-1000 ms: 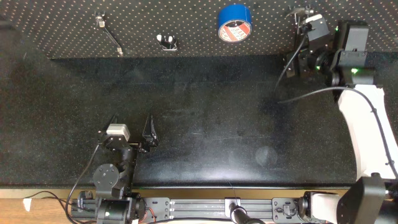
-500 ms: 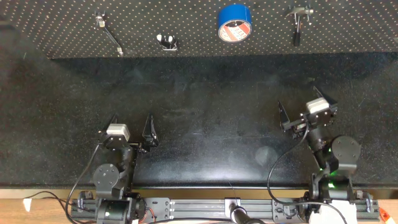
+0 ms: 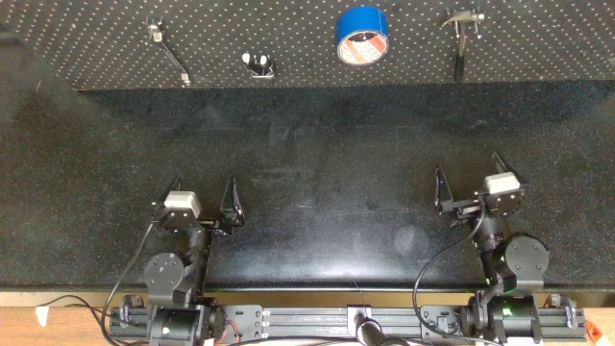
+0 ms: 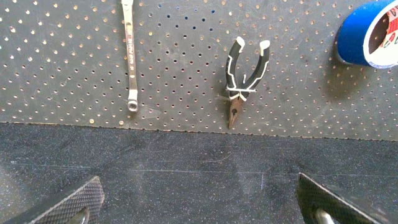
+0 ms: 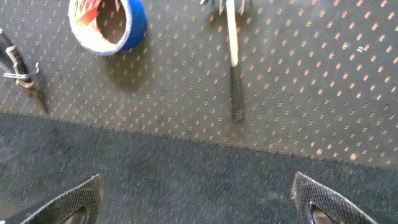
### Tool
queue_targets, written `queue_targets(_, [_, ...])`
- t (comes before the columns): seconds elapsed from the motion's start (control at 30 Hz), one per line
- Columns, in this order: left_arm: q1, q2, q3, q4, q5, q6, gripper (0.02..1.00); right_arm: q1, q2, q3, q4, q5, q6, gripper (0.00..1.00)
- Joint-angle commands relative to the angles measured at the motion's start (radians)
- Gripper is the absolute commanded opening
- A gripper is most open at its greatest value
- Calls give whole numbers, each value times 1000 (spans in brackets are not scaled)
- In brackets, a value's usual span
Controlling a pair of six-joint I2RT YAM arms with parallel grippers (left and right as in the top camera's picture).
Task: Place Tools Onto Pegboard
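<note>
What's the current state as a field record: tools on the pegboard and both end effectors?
pegboard: four items hung
wrench: hung, far left
pliers: hung, right of the wrench
blue tape roll: hung, near the middle
hammer: hung head up, far right
left end effector: open, holding nothing, over the black mat near its base
right end effector: open, holding nothing, near its base
</note>
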State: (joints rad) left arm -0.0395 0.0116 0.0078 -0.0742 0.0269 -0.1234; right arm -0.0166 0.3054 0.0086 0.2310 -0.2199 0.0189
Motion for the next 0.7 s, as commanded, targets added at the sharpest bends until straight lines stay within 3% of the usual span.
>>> queue_targets(0.03, [-3,-7,-2,-6,0,9,996,27,-187,-5,-229,11,-24,985])
queue_targets(0.3, [-3,-7,-2,-6,0,9,993,86,-305,-5,-287,11,-23,985])
queue_targets(0.7, [-3,-7,-2,-6,0,9,996,85,-304,-5,-286,11,-23,985])
